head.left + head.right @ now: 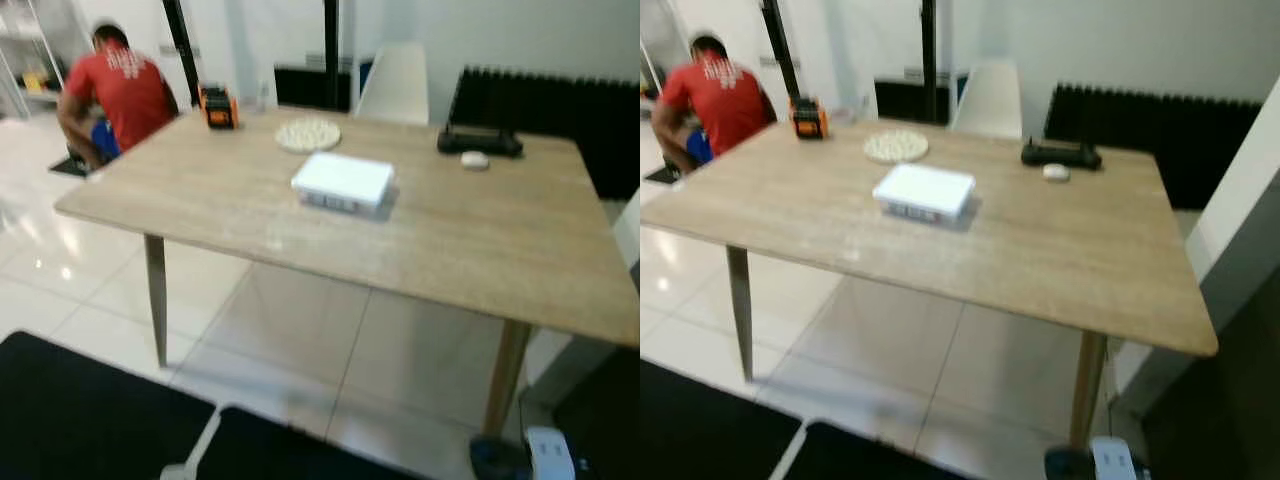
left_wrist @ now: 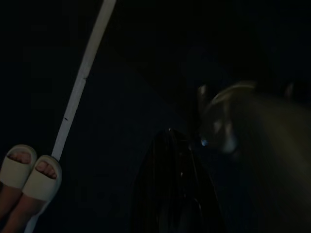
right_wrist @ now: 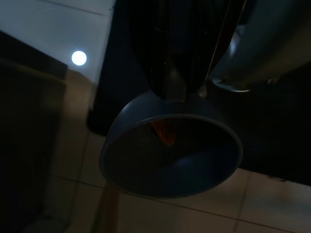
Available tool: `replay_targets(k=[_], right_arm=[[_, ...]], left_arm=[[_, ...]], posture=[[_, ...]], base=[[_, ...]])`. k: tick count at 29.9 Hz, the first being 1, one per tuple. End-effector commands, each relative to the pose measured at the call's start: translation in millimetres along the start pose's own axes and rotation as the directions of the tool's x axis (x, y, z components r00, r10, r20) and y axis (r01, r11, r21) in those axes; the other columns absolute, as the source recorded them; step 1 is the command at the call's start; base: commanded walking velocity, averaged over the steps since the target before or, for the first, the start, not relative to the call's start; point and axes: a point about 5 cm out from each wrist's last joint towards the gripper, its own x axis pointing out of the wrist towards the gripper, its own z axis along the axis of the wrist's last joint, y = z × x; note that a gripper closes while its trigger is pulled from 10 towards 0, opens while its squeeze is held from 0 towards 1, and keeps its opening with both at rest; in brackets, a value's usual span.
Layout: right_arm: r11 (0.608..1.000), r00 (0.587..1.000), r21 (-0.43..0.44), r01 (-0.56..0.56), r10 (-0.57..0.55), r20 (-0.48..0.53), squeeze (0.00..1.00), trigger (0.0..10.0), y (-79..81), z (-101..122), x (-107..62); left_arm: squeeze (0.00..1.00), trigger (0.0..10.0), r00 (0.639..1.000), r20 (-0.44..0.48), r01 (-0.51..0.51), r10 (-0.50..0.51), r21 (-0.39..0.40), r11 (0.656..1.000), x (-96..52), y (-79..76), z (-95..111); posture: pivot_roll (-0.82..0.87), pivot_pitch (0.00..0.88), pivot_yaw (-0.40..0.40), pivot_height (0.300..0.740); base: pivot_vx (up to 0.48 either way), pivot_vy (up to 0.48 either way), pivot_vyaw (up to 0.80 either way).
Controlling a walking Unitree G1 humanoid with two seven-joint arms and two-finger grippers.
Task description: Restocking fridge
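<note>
Wooden table (image 1: 450, 240) straight ahead, with a white box (image 1: 343, 181) lying flat near the middle. Just past it, a round plate (image 1: 308, 134) of pale bits, too blurry to name. Far left on the table, an orange and black gadget (image 1: 218, 107); far right, a black gadget (image 1: 479, 141) with a small white thing (image 1: 474, 159) just beside it. Beyond the far left corner, a person in a red shirt (image 1: 122, 92), bent low over the shiny floor. Down by the floor tiles, right gripper (image 3: 175, 92) pinched tight on the handle of a blue-grey bowl (image 3: 146, 177), maybe with something orange (image 3: 165, 132) inside. Left gripper (image 2: 171, 160) hanging idle in the dark near two feet in pale slippers (image 2: 30, 175); open or closed, cannot tell. Looks like the carrying step, bowl in hand. Next: find the fridge, walk there slowly, keep the bowl level so nothing tips out, then come to the table for the white box.
</note>
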Motion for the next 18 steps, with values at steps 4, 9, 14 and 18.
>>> replay_targets(k=[4, 9, 14, 18], right_arm=[[1.000, 1.000, 0.012, 0.001, 0.000, -0.018, 0.00, 10.0, 0.7, -3.2, -0.3], [1.000, 1.000, 0.006, -0.002, 0.002, -0.031, 0.00, 10.0, 1.4, -5.0, -0.4], [1.000, 0.999, 0.001, -0.003, 0.003, -0.044, 0.00, 10.0, 1.8, -6.6, -0.4], [1.000, 0.999, -0.004, -0.004, 0.004, -0.053, 0.00, 10.0, 1.9, -7.9, -0.7]], left_arm=[[0.00, 10.0, 1.000, -0.025, -0.002, 0.002, 0.003, 1.000, -1.3, 1.5, -7.9], [0.00, 10.0, 1.000, -0.026, 0.000, 0.000, 0.004, 1.000, -1.3, 1.0, -8.2], [0.00, 10.0, 1.000, -0.017, 0.000, 0.000, -0.002, 1.000, -1.2, 0.4, -7.3], [0.00, 10.0, 1.000, -0.013, -0.001, 0.001, 0.000, 1.000, -1.2, 2.0, -6.4]], posture=[[-0.05, 0.000, -0.032, 0.740], [-0.05, 0.000, -0.032, 0.740], [-0.05, 0.000, -0.033, 0.740], [-0.05, 0.000, -0.036, 0.740]], base=[[-0.292, 0.000, 0.00], [-0.291, 0.000, -0.79], [-0.115, 0.000, -0.79], [0.000, 0.000, -0.79]])
